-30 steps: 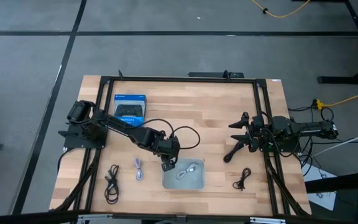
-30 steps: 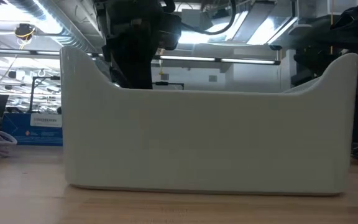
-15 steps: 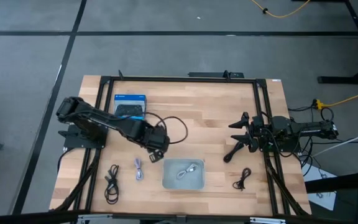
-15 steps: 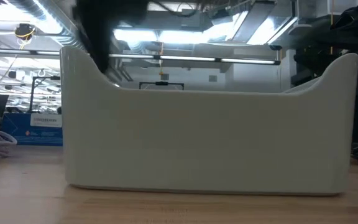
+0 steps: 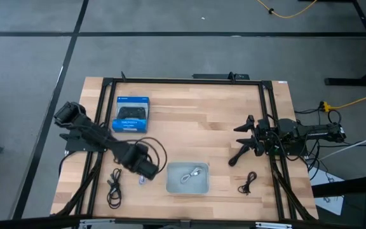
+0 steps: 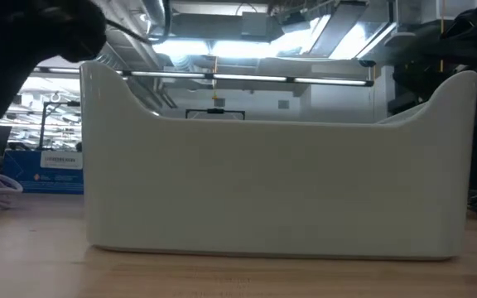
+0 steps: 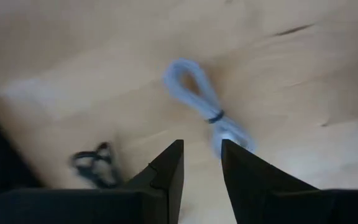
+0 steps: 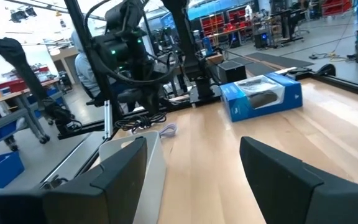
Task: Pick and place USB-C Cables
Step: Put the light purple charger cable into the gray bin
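Note:
A pale lilac-white coiled cable [image 7: 205, 111] lies flat on the wooden table, left of the grey tray [image 5: 174, 186]. My left gripper [image 5: 146, 172] hovers just above it, open and empty, and hides most of it in the high view. Another pale coiled cable [image 5: 193, 173] lies inside the tray. One black coiled cable [image 5: 114, 184] lies near the table's left front, also seen in the left wrist view [image 7: 95, 165]. Another black cable [image 5: 248, 183] lies right of the tray. My right gripper [image 5: 237, 143] waits open at the table's right side.
A blue game-controller box [image 5: 132, 114] lies at the far left of the table. A black frame [image 5: 183, 81] runs around the tabletop. In the low view the tray's wall [image 6: 280, 186] fills most of the picture. Bare wood lies between the box and the tray.
My left gripper has moved from above the tray's left edge toward the table's left edge and a little toward the near edge, and now stands over the pale cable on the table. The cables and the tray have stayed where they were.

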Tool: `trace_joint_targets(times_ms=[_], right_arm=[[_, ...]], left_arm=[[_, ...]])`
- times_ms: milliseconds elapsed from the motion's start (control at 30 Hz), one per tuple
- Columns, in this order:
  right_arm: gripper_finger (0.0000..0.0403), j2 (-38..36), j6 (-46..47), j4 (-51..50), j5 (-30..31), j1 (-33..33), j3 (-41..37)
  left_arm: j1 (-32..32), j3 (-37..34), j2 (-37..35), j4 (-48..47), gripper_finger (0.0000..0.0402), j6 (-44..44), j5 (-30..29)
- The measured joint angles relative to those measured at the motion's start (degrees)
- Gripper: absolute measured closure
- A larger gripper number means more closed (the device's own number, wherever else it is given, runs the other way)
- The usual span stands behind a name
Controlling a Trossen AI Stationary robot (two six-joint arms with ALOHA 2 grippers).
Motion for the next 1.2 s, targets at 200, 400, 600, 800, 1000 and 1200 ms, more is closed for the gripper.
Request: trace_joint_targets(times_ms=[200,400,600,800,1000,1200], right_arm=[[0.0141,0.0,-0.1,-0.1,-0.1,0.0,0.0],[0.0141,0.0,-0.2,-0.1,-0.1,0.0,0.0],[0.0141,0.0,-0.3,-0.1,-0.1,0.0,0.0],[0.0141,0.0,-0.3,-0.1,-0.1,0.0,0.0],[0.0141,0.0,-0.3,-0.1,-0.1,0.0,0.0],[0.0141,0.0,-0.1,-0.1,-0.1,0.0,0.0]], left_arm=[[-3.4,-3.3,-0.1,9.1,0.0285,-7.0,-4.3],[-4.4,-6.0,-0.1,12.0,0.0269,-13.0,-4.7],[-4.4,-8.7,-0.1,13.1,0.0265,-16.2,-4.6],[-4.4,-8.9,-0.1,13.3,0.0265,-15.9,-4.8],[-4.4,-8.9,-0.1,13.1,0.0265,-15.9,-4.8],[-4.4,-8.9,-0.1,13.2,0.0265,-16.0,-4.8]])
